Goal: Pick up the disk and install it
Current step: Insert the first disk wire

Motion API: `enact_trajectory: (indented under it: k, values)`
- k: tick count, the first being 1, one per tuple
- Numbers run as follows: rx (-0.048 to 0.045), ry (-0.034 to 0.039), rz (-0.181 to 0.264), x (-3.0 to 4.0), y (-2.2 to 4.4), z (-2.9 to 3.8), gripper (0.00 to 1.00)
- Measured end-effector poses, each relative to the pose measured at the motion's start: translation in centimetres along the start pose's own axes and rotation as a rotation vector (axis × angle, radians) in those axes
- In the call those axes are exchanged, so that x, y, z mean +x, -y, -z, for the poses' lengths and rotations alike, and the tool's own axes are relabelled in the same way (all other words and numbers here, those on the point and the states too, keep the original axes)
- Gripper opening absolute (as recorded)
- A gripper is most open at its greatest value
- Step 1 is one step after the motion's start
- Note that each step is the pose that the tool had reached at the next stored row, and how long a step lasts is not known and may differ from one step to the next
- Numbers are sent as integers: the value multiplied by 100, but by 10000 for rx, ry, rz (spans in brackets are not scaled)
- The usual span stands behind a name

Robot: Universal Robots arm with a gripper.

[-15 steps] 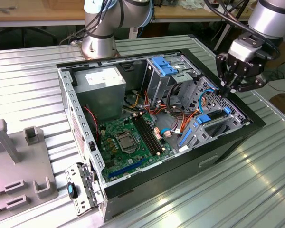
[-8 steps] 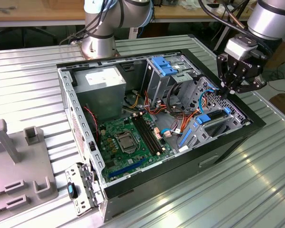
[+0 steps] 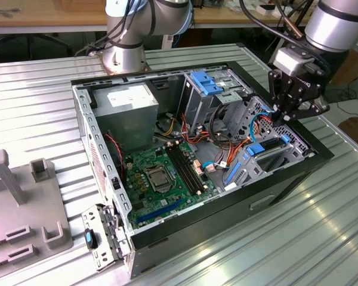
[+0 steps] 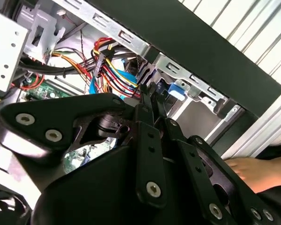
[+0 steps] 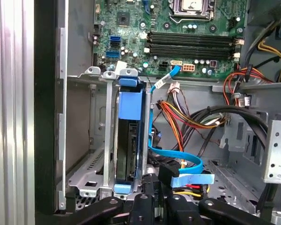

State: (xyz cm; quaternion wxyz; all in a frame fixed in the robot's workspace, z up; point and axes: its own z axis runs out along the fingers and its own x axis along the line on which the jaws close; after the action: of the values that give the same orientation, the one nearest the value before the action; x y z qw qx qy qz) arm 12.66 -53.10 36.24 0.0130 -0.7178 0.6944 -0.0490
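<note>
The disk (image 5: 128, 140), a dark drive between blue rails, stands on edge inside the metal drive cage (image 5: 91, 173) of the open computer case (image 3: 86, 128). In the exterior view the disk (image 3: 268, 149) lies in the low cage at the case's right end. My gripper (image 3: 284, 117) hangs just above that cage's far end, fingers closed on a black cable connector. In the first wrist view my gripper (image 5: 155, 187) is right beside the disk's near blue tab (image 5: 123, 188). The second wrist view shows my gripper (image 4: 150, 91) close to a blue tab (image 4: 178, 89).
The motherboard (image 3: 161, 173), a power supply (image 3: 128, 104), a tall cage with a blue bracket (image 3: 206, 83) and bundles of coloured cables (image 5: 187, 115) crowd the case. A grey fixture (image 3: 24, 202) sits at the exterior view's left. A person's hand (image 4: 253, 171) rests outside the case wall.
</note>
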Motion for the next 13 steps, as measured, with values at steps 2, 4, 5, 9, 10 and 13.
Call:
enact_trajectory:
  k: [2, 4, 5, 9, 10, 13]
  values:
    - [-5, -9, -90, 20, -1, -3, 17]
    - [-7, -12, -127, 59, -3, -7, 17]
    - [-8, -16, -143, 76, -3, -8, 17]
    - [-34, -59, -628, 112, -5, -21, 17]
    - [-39, -69, -749, 116, -6, -25, 17]
    - [-53, -34, -818, 168, -9, -34, 17]
